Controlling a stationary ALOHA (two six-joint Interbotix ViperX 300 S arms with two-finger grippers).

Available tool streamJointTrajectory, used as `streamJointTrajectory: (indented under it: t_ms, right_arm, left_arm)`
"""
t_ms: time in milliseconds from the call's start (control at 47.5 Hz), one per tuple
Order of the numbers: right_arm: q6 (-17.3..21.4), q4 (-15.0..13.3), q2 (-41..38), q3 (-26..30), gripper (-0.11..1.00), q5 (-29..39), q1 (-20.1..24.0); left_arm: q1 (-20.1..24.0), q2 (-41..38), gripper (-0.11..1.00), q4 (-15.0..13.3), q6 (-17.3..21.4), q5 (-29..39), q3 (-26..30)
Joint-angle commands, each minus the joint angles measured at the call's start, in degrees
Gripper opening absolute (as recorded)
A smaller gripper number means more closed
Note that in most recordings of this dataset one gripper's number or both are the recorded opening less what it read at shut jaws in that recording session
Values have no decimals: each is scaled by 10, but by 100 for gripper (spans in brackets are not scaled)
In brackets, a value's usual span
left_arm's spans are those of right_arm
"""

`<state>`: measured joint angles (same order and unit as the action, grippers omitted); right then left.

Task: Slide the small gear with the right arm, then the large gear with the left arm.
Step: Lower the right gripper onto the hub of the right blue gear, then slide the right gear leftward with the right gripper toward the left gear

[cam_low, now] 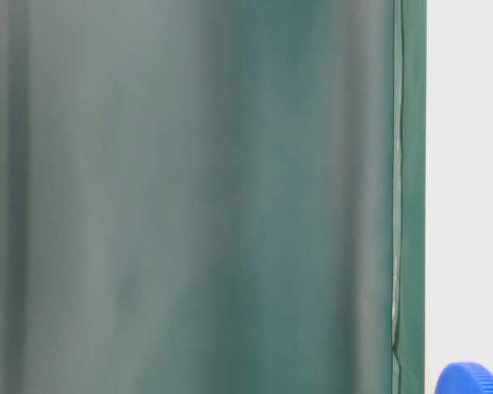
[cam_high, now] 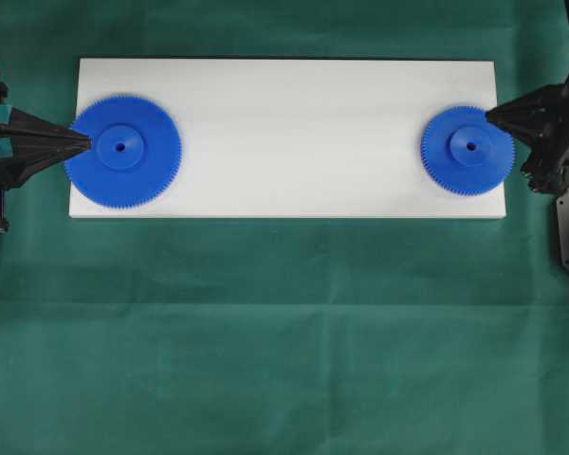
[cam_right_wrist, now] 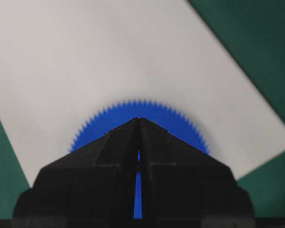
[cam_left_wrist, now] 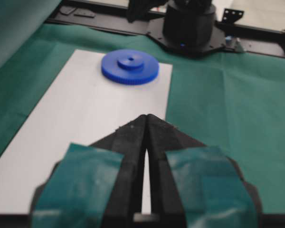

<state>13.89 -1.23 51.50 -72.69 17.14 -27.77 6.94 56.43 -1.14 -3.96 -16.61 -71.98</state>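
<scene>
On the white board (cam_high: 284, 133) over the green-clothed table (cam_high: 284, 332), the small gear (cam_high: 468, 150) lies flat at the right end and the large gear (cam_high: 123, 151) at the left end, well apart. The right end effector (cam_high: 490, 116) (fingers pressed narrow, holding nothing) points at the small gear's rim. The left end effector (cam_high: 87, 142), likewise narrow and empty, reaches over the large gear's edge.

The left arm (cam_high: 9, 147) lies flat at the board's left end, its left gripper (cam_high: 83, 143) pinched closed. The right arm (cam_high: 550, 133) reaches the board's right end, its right gripper (cam_high: 490, 116) pinched closed too.
</scene>
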Motion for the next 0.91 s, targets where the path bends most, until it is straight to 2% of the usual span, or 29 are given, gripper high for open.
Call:
streamJointTrajectory:
  t_ms: [0,421,884]
  right_arm:
    - [6,-1,-18,3,50,-5,-1]
    - [29,-2,-129,12,50,-21,-1]
    - [36,-4,-168,17,50,-38,-1]
  left_arm:
    - [2,-6,0,-2,-1,-4,7]
    - [2,-6,0,-2,-8,-5,3]
    - [2,-6,0,-2,-8,-6,1]
